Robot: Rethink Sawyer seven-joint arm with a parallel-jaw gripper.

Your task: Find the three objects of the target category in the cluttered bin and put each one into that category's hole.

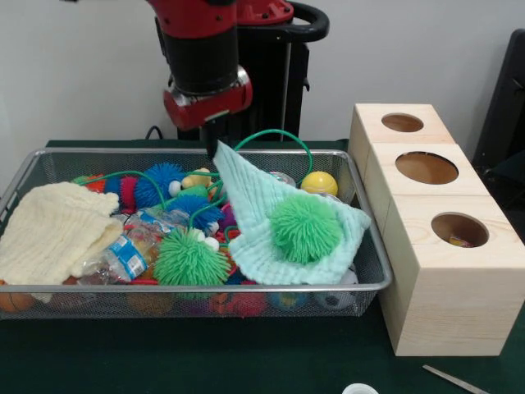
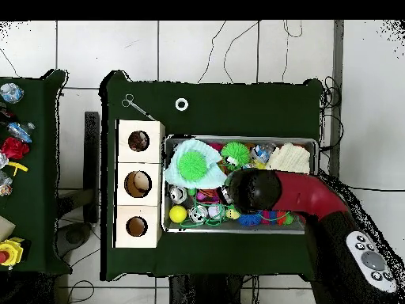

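The wire-mesh bin [image 1: 49, 164] is seen at centre-left of the front view on the green table [image 1: 246, 353], filled with spiky balls, a cream cloth [image 1: 49, 230] and a plastic bottle [image 1: 123, 254]. The pincer [image 1: 212, 149], upper centre, is clamped on the raised corner of a mint-green cloth [image 1: 254, 205], on which a green spiky ball [image 1: 305, 228] rests. The mid-sized hole [image 1: 459, 229] is found in the nearest wooden cube [image 1: 451, 304], lower right.

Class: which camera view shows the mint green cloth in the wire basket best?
The front view: the mint green cloth rises to a peak under the claw, a spiky green ball on it. The overhead view shows it flat, its peak indistinguishable.
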